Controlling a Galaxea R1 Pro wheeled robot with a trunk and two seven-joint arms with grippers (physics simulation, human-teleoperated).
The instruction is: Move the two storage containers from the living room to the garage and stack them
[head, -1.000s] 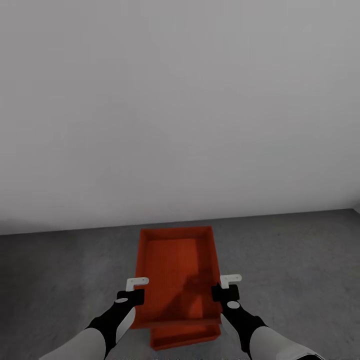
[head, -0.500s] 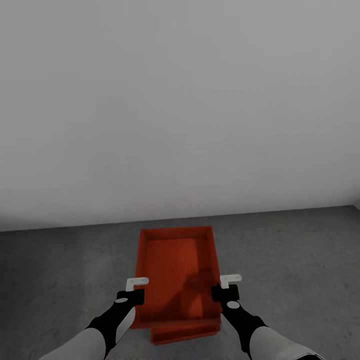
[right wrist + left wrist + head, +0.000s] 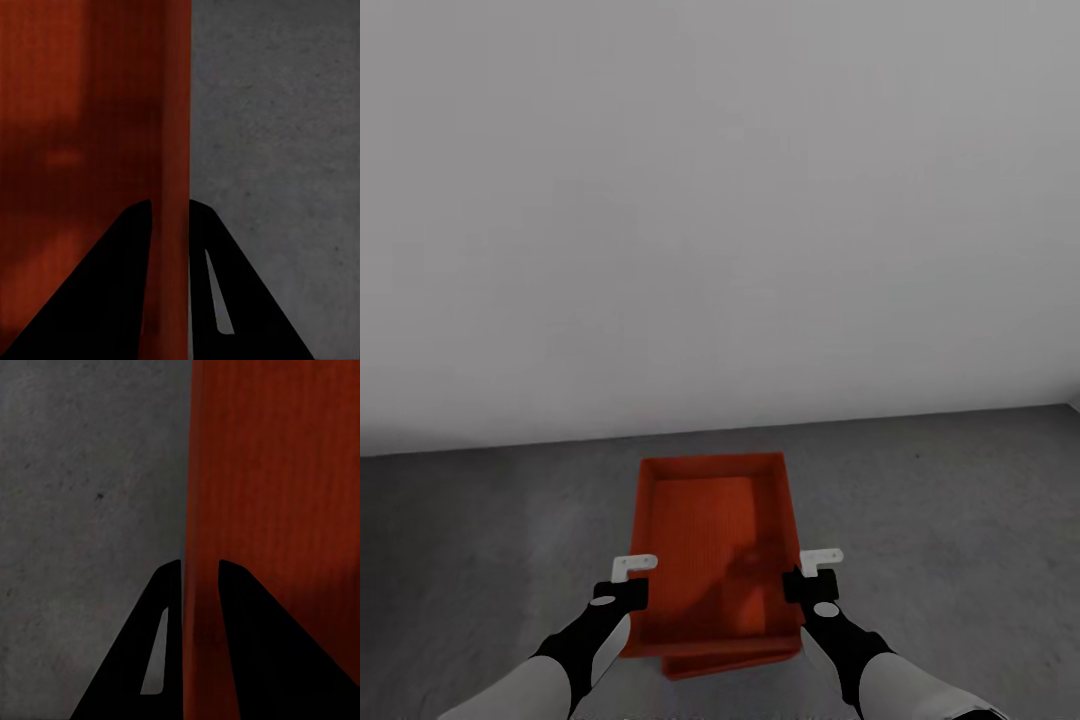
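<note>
From the head view, the robot looks down at a dark grey concrete floor (image 3: 480, 540) that meets a plain white-grey wall (image 3: 720, 200). An orange-red upper container (image 3: 710, 545) is held up between the two arms, in the middle of the picture. Under it, a thin strip of the lower container (image 3: 730, 665) peeks out at the near end, lying on the floor. The left gripper (image 3: 628, 580) is at the left long wall of the upper container, and the right gripper (image 3: 812, 572) is at its right long wall. In the left wrist view, the two dark fingers (image 3: 247, 660) of the left gripper sit on either side of the thin red wall (image 3: 196, 510), one inside the box and one outside, pinching it. The grey floor (image 3: 82, 495) shows beside the box. In the right wrist view, the dark fingers (image 3: 112, 300) of the right gripper squeeze the other thin red wall (image 3: 171, 135) the same way, with one finger on each side. The inside of the box (image 3: 67, 135) is on one side and the grey floor (image 3: 277, 135) is on the other.
</note>
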